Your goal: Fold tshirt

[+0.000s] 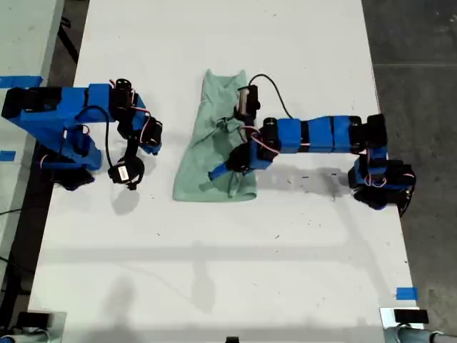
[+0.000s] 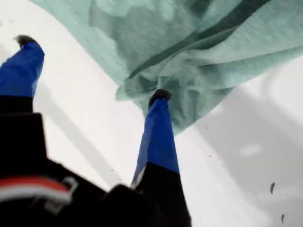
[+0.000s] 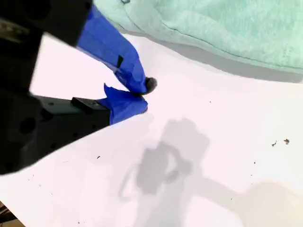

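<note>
The tshirt (image 1: 207, 143) lies on the white table (image 1: 214, 271) as a rumpled, narrowed pale-green strip, wider at the end nearer the camera. My first gripper (image 1: 227, 174) hangs over that wider end, reaching in from the exterior view's right. Its jaws are open (image 2: 90, 68); one fingertip (image 2: 161, 94) hovers above a bunched fold of the tshirt (image 2: 199, 52), the other is over bare table. My second gripper (image 1: 152, 141) sits apart from the shirt on the exterior view's left. It is shut (image 3: 144, 90) with nothing in it, and the tshirt's edge (image 3: 227, 28) lies beyond it.
Blue tape marks sit at the table's edges (image 1: 405, 293) (image 1: 21, 81). The second arm's base (image 1: 50, 128) stands at the exterior view's left and the first arm's base (image 1: 378, 175) at its right. Grey floor (image 1: 421, 71) lies beyond the table's right edge there.
</note>
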You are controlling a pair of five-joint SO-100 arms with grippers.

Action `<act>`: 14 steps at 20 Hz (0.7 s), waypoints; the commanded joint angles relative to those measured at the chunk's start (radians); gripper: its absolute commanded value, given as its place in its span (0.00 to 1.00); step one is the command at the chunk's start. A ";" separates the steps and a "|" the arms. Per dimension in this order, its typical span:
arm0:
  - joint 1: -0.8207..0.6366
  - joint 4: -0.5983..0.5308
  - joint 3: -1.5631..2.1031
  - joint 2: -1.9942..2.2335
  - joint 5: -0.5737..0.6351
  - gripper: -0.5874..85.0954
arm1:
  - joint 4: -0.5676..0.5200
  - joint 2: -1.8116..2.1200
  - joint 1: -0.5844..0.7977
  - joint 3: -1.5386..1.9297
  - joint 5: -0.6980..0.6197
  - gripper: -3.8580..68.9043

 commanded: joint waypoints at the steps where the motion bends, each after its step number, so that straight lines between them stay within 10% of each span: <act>1: 0.021 -0.014 -0.009 0.037 -0.011 0.01 | 0.084 0.249 -0.021 -0.072 -0.028 0.59; 11: 0.048 -0.018 -0.117 -0.032 -0.005 0.01 | 0.169 0.764 0.067 0.420 -0.018 0.58; 14: 0.078 -0.020 -0.202 -0.066 0.002 0.33 | 0.160 0.775 0.075 0.459 -0.018 0.58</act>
